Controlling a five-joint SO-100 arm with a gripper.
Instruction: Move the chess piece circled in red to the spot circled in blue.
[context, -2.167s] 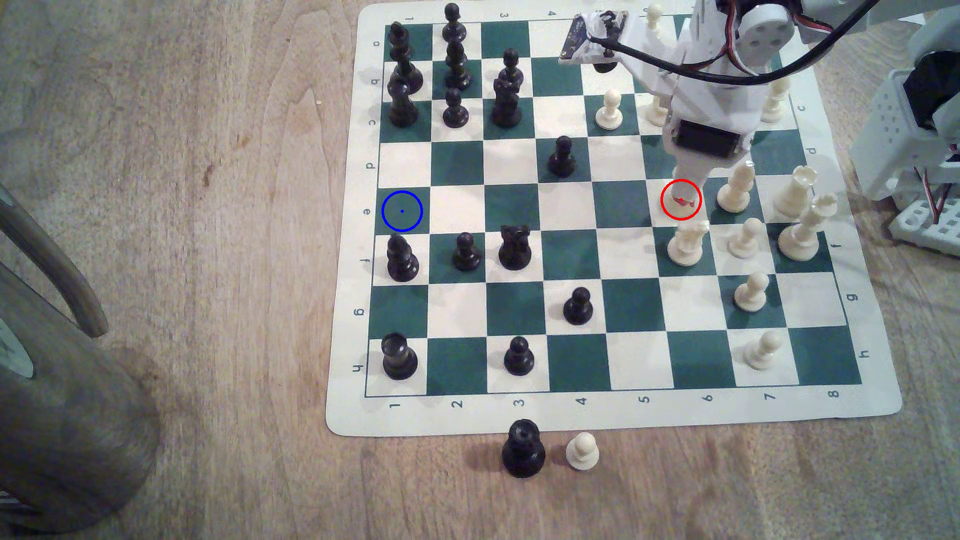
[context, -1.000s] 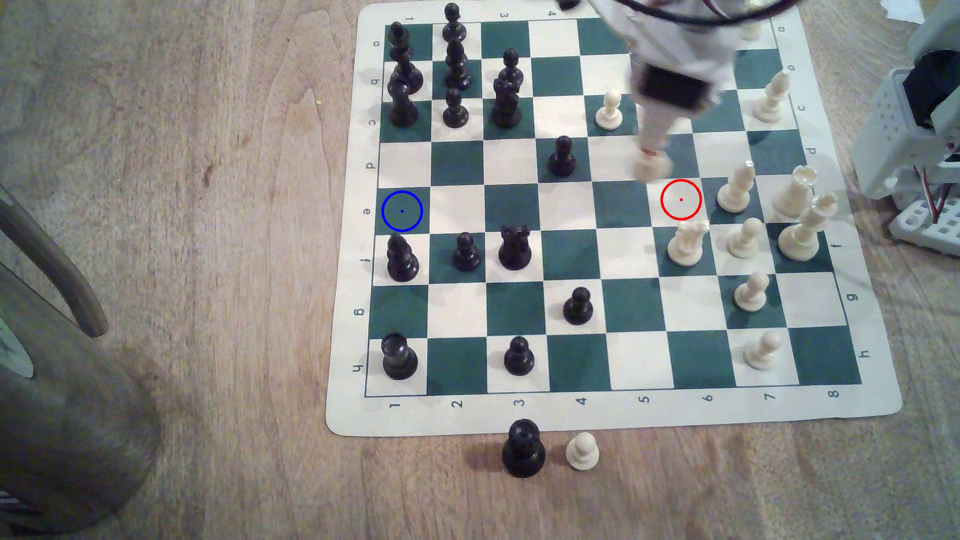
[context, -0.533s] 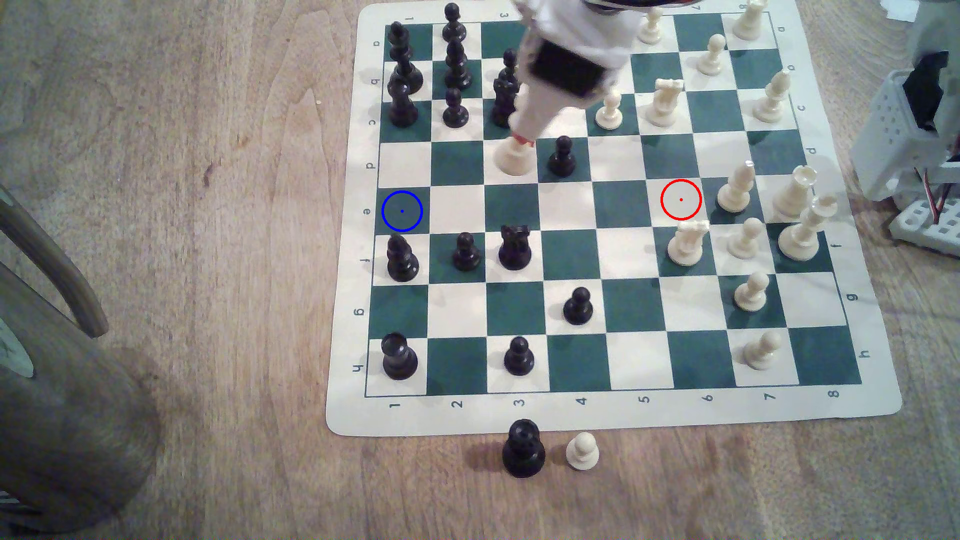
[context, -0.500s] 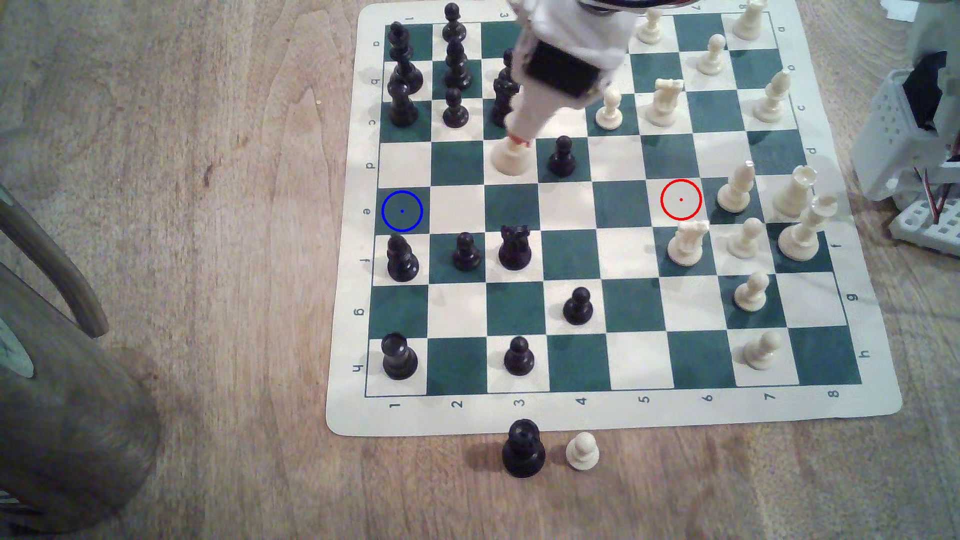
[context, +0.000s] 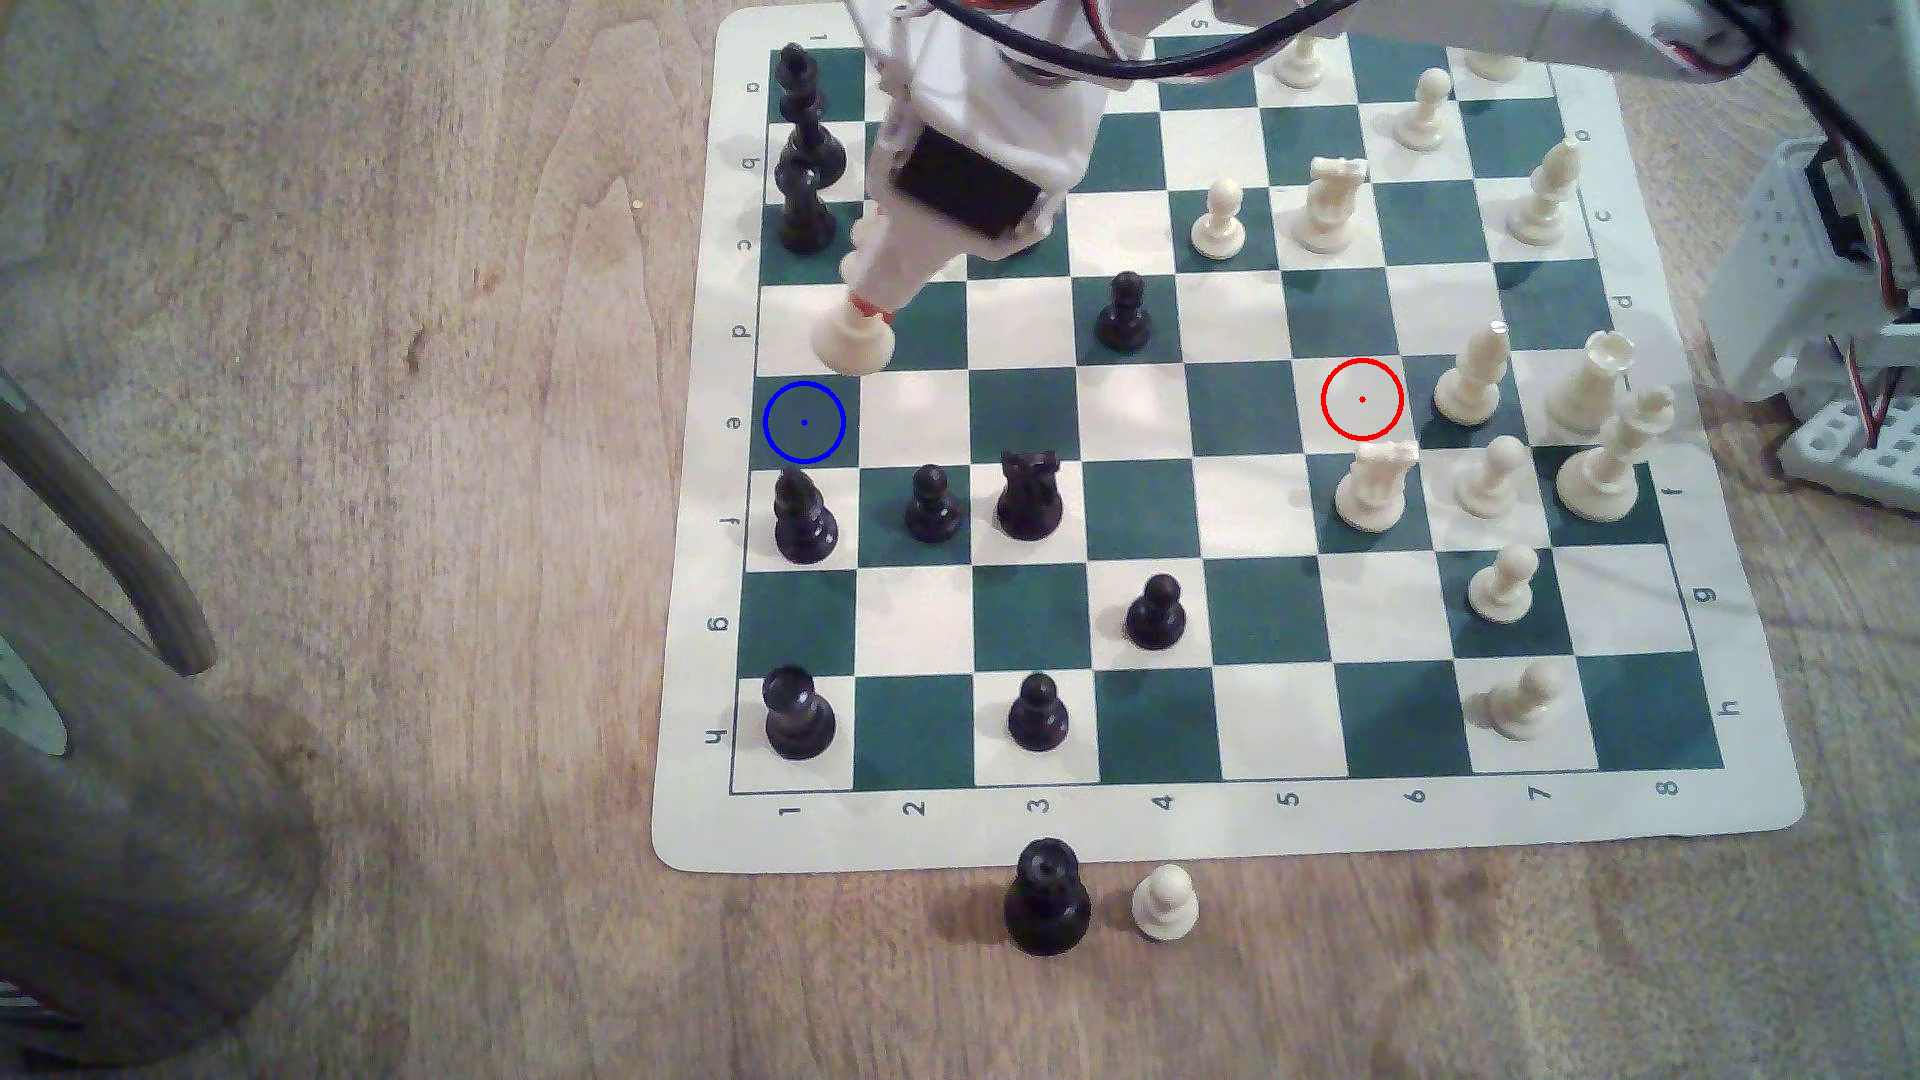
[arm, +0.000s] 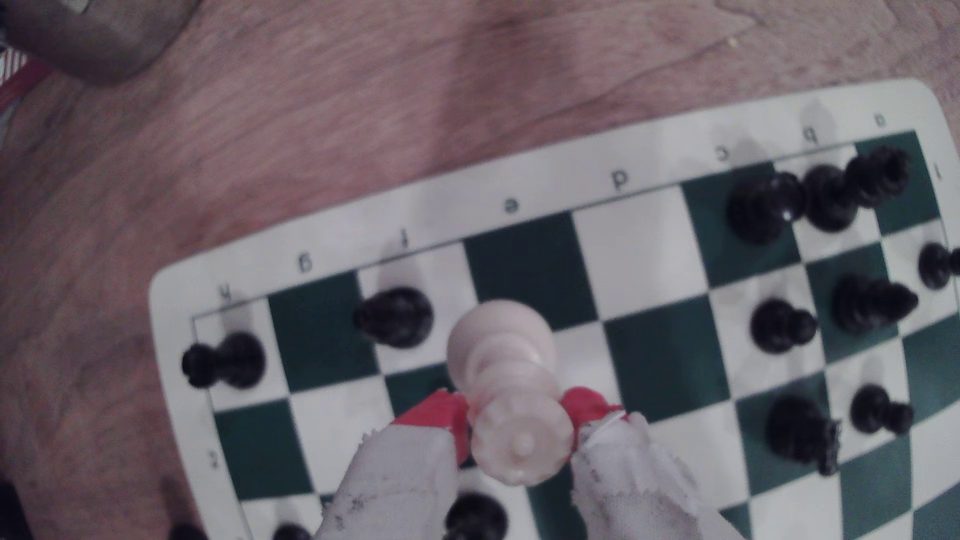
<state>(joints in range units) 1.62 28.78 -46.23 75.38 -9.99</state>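
My gripper is shut on the cream-white chess piece, which hangs in the air over the white square at row d, near the exterior view's left edge of the board. The wrist view shows the piece from above, its body below the notched crown pinched between two red-tipped, cloth-wrapped fingers. The blue-ringed dark green spot lies one row nearer the camera and slightly to the exterior view's left of the piece, bare. The red ring marks a bare white square on the exterior view's right.
Black pieces crowd the far left corner and stand just in front of the blue spot. Cream pieces cluster on the exterior view's right. A black piece and a cream pawn sit off the board. A grey cylinder stands left.
The gripper has lifted the cream piece off the red-ringed square and carried it across the board toward the exterior view's left, now close to the blue ring.
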